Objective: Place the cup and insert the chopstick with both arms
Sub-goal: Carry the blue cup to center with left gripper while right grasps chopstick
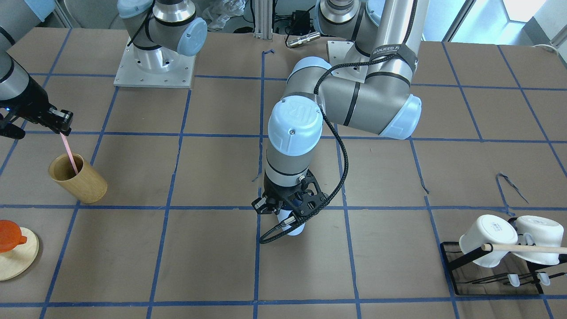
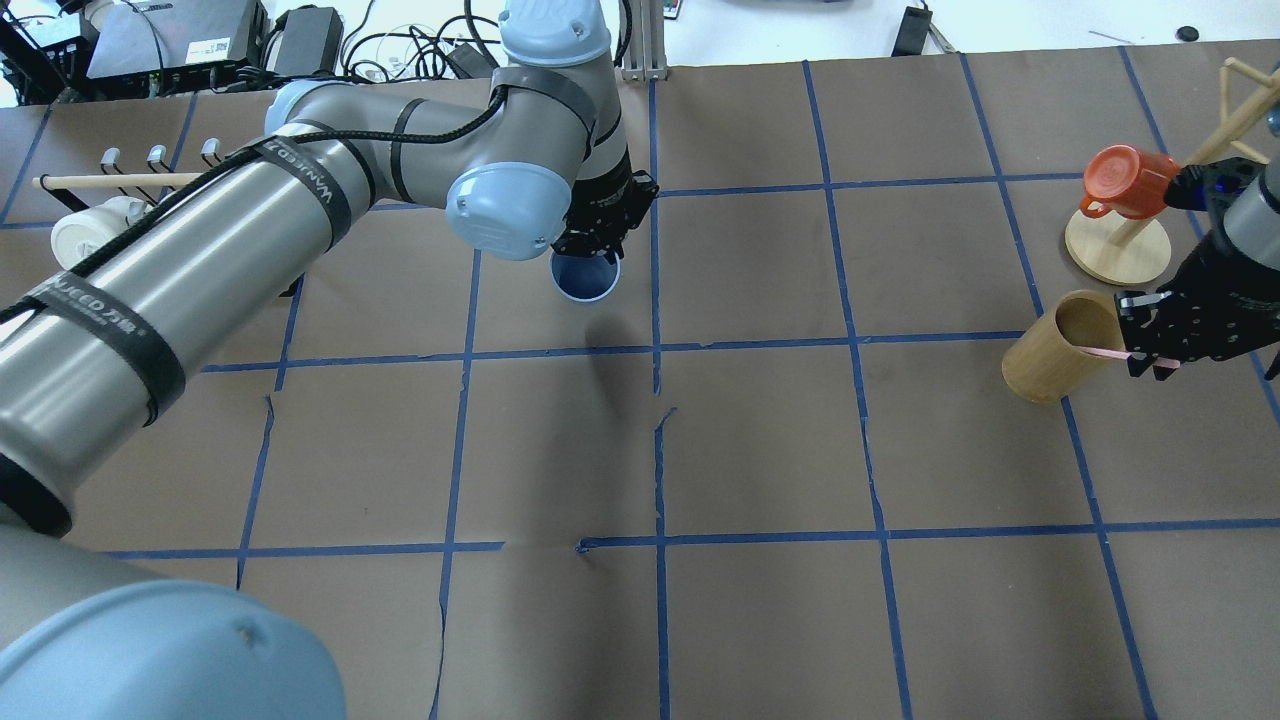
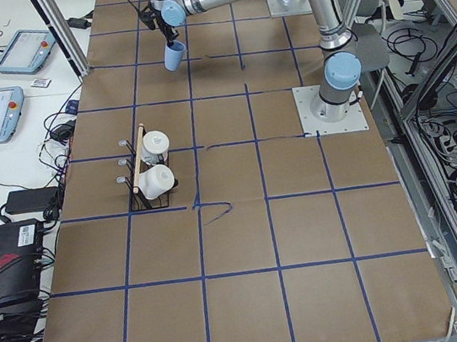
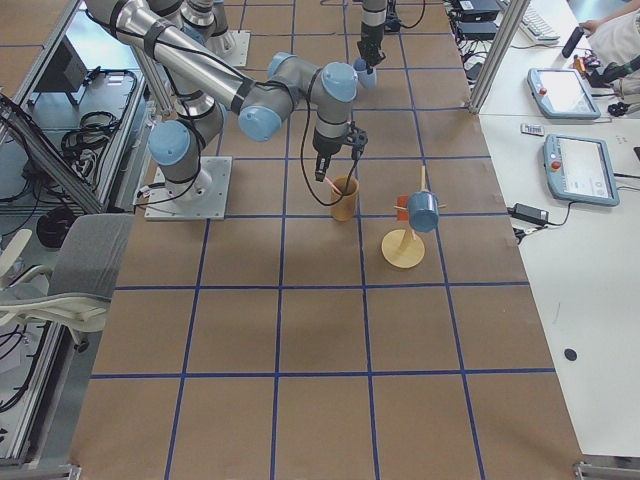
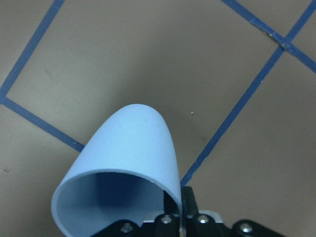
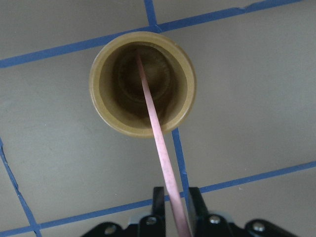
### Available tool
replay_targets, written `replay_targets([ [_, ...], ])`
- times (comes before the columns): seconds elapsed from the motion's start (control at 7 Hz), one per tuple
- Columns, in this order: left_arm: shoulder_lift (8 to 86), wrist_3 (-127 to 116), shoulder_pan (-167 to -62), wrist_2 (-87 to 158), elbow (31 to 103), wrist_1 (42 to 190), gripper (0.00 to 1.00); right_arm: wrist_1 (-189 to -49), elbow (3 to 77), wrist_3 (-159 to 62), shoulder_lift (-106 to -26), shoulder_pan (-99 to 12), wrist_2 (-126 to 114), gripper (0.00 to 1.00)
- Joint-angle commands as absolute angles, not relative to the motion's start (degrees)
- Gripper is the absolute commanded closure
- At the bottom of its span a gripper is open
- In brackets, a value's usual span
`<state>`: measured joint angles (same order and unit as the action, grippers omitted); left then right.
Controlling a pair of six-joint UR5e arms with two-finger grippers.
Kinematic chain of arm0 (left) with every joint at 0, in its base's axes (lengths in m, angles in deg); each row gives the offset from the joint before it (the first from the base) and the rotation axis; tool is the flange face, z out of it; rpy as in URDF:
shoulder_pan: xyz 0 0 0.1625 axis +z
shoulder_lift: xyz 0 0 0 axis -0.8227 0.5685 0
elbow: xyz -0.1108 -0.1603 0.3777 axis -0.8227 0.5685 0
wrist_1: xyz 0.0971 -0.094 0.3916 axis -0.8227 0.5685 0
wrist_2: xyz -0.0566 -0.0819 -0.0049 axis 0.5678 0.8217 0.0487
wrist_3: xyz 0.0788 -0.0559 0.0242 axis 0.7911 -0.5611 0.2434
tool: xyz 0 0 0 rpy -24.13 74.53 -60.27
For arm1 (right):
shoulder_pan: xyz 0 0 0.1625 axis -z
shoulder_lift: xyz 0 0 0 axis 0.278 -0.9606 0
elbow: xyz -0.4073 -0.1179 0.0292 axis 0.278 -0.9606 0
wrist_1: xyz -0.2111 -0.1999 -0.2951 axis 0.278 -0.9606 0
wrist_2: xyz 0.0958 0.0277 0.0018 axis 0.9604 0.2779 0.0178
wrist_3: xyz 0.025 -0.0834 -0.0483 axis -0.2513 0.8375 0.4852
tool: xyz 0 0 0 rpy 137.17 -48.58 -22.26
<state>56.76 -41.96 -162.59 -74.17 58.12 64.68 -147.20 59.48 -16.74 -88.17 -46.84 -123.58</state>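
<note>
My left gripper [image 2: 603, 228] is shut on the rim of the light blue cup [image 2: 587, 277], one finger inside and one outside. The cup is upright near the table's middle, and its base is clear of the paper. The cup fills the lower left of the left wrist view [image 5: 123, 163] and is mostly hidden under the gripper [image 1: 283, 208] in the front view. My right gripper [image 2: 1150, 350] is closing on the top of the pink chopstick [image 1: 69, 153]. The chopstick's lower end stands inside the tan wooden cup [image 1: 79, 178], as the right wrist view [image 6: 157, 138] shows.
The tan wooden cup [image 2: 1058, 348] stands at the right side. An orange cup [image 2: 1127, 180] hangs on a round wooden stand [image 2: 1117, 250] just beyond it. A black rack [image 1: 487, 274] with white mugs [image 1: 486, 239] and a wooden rod [image 1: 527, 248] stands at the robot's left.
</note>
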Motion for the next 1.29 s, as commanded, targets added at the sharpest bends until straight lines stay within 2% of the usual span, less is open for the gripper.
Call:
replay_targets([
  [0.0,58.41,-41.91,-163.63,-72.57,55.41,64.59,1.0,-147.26,59.15,-14.99,-88.16,-46.79,-123.51,0.98],
  [1.0,60.25,-42.26,-166.01,-65.09,54.26,68.11,1.0,-133.31,46.86,-15.25,-89.13,-47.84,-119.91,1.0],
  [1.14,60.51,-41.91,-165.92,-65.43,54.17,67.94,0.84,-129.02,42.58,-15.42,-89.13,-48.54,-119.21,1.0],
])
